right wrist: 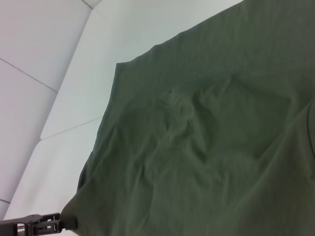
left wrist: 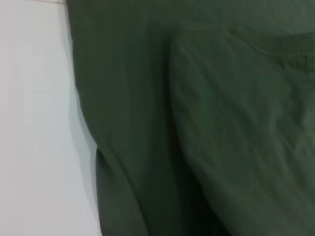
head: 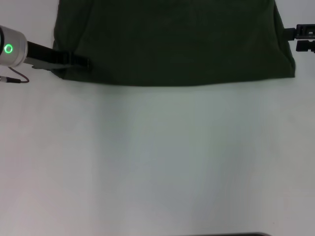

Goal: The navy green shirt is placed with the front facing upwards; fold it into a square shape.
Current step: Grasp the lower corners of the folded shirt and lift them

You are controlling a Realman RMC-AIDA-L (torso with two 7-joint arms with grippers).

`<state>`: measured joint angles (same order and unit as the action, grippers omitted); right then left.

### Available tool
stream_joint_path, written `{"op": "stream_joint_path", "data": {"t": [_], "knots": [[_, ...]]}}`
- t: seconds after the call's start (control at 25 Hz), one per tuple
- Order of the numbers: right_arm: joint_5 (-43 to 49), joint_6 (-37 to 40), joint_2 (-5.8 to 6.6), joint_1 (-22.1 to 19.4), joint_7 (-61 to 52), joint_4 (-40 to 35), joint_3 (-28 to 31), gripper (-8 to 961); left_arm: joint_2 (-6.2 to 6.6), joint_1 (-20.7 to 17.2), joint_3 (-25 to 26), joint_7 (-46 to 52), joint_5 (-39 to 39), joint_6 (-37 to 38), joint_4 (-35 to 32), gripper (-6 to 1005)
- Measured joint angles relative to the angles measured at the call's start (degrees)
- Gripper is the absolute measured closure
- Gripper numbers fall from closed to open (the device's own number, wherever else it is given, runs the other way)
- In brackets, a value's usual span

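Jaws of the left gripper point(head: 84, 62) lie at about ten o'clock in the head view, their dark tips overlapping the near left corner of the navy green shirt point(head: 172, 42); whether they pinch the cloth or merely touch it cannot be told. Its silver wrist with a green ring light sits further out at nine to ten o'clock. The shirt lies flat across the far part of the white bench point(head: 157, 162), filling eleven to one o'clock, with a straight near edge running left to right, so its visible long axis lies across the view. Only plain dark cloth with soft wrinkles shows, and the far end is cut off. At two o'clock the right gripper point(head: 306, 38) sits just beside the shirt's right edge; its jaws' state cannot be told.
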<state>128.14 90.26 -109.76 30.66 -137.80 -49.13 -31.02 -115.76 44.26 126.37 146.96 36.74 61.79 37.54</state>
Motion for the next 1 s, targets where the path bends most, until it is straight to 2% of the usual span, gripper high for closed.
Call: {"op": "stream_joint_path", "data": {"t": [0.32, 0.56, 0.8, 0.92, 1.0], "knots": [[0.0, 0.2, -0.01, 0.2, 0.0, 0.0, 0.7, 87, -0.81, 1.1, -3.9, 1.8, -0.3, -0.3, -0.2, 166], [0.0, 1.2, 0.08, 0.4, 0.0, 0.0, 1.6, 87, -0.05, 2.1, -4.0, 6.6, -2.2, 1.8, 0.3, 170], [-0.1, 1.3, 0.25, 0.5, -0.1, 0.0, 2.3, 88, -0.1, 2.4, -3.9, 7.2, -3.6, 2.5, 0.4, 345], [-0.1, 1.4, 0.43, 0.6, -0.4, 0.0, 2.3, 88, -0.12, 2.4, -3.9, 7.3, -3.6, 2.9, 0.5, 576], [0.1, 1.5, 0.59, 0.7, -0.5, 0.0, 2.2, 88, -0.12, 2.4, -3.9, 7.2, -3.5, 3.2, 0.5, 672]]}}
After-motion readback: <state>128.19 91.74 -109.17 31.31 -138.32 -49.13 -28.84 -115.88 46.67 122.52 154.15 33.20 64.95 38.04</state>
